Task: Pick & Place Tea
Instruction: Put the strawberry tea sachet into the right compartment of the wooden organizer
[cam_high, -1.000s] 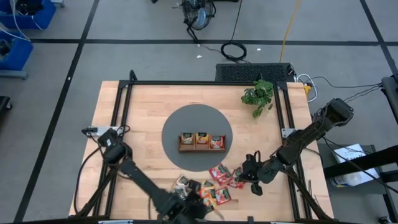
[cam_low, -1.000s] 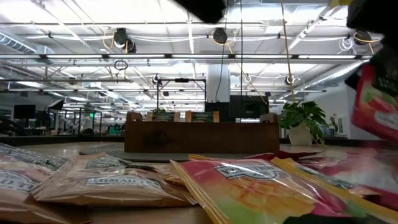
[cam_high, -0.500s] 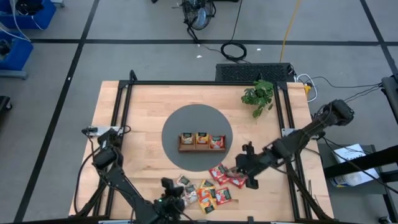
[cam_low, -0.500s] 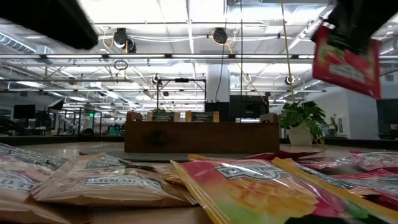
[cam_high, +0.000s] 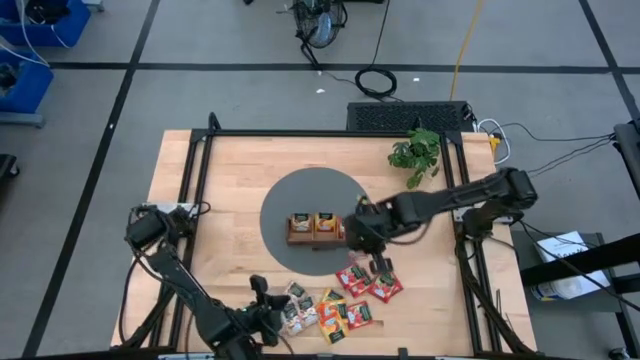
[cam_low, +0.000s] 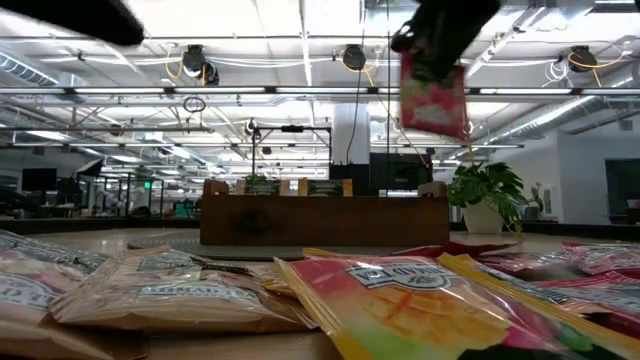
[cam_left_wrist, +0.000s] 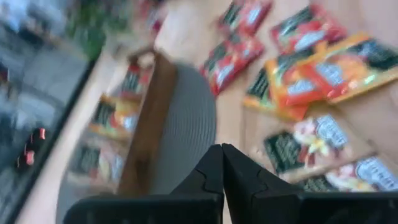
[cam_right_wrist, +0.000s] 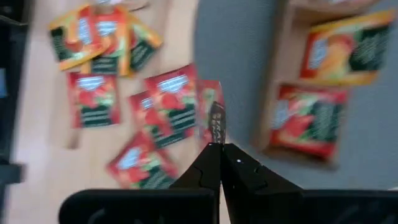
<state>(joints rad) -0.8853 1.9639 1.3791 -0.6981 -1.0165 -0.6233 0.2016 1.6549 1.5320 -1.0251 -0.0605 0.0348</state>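
right pincer (cam_high: 352, 232) is clamped on a red sachet (cam_low: 433, 97) hanging in front of the red end of the wooden tray (cam_high: 300, 240); recommend lowering it squarely into that compartment before release; left pincer (cam_left_wrist: 222, 163) shut, empty.

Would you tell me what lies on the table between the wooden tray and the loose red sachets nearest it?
In the high view, only the grey mat's edge and bare wood separate the wooden tray from the red sachets; the right pincer hangs just above.
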